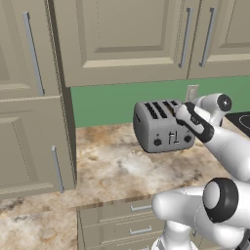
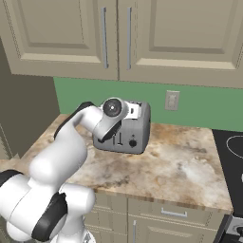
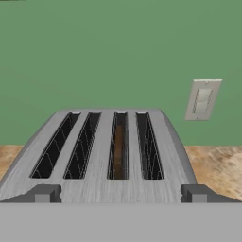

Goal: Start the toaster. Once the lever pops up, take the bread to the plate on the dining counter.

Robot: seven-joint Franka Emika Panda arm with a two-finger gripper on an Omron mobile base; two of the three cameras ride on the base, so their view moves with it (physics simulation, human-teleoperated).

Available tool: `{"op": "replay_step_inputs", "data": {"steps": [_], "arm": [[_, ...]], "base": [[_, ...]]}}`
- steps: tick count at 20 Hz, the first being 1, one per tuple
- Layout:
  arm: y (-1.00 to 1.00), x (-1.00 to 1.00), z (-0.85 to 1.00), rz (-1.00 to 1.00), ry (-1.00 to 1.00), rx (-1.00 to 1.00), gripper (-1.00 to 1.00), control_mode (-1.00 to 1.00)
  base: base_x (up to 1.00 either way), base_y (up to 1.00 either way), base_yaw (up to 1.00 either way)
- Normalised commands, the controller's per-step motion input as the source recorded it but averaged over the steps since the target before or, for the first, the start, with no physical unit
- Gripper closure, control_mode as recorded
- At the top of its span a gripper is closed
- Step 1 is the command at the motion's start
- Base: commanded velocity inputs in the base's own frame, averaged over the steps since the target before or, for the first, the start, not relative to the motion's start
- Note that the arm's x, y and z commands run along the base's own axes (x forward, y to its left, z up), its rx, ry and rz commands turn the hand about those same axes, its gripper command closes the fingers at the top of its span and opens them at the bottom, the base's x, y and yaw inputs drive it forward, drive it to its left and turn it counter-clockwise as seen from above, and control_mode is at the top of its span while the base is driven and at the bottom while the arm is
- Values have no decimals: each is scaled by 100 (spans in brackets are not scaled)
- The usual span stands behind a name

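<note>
The boxy grey metal four-slot toaster (image 1: 163, 126) is set near the back edge of the marbled worktop (image 1: 112, 168). The two-finger gripper (image 3: 120, 194) is held empty above its front, jaws wide apart, presumably for a lever. A thin dark brown bread slice (image 3: 119, 149) is sunk in the third slot, mostly hidden.

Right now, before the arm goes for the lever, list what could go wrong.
1. The open hand sits above the toaster top, not at the front levers; pressing down here could hit the slots.
2. The two thin levers stand close together; only one serves the slot holding the bread.
</note>
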Motion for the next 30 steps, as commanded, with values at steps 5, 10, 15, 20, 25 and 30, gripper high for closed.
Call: {"op": "replay_step_inputs", "data": {"steps": [5,10,15,20,25,30], "arm": [[0,8,0,0,0,0,-100,-100],[0,16,0,0,0,0,-100,-100],[0,17,0,0,0,0,-100,-100],[0,8,0,0,0,0,-100,-100],[0,5,0,0,0,0,-100,-100],[0,3,0,0,1,0,-100,-100]], "base": [[0,0,0],[0,0,0],[0,0,0],[0,0,0],[0,0,0],[0,0,0]]}}
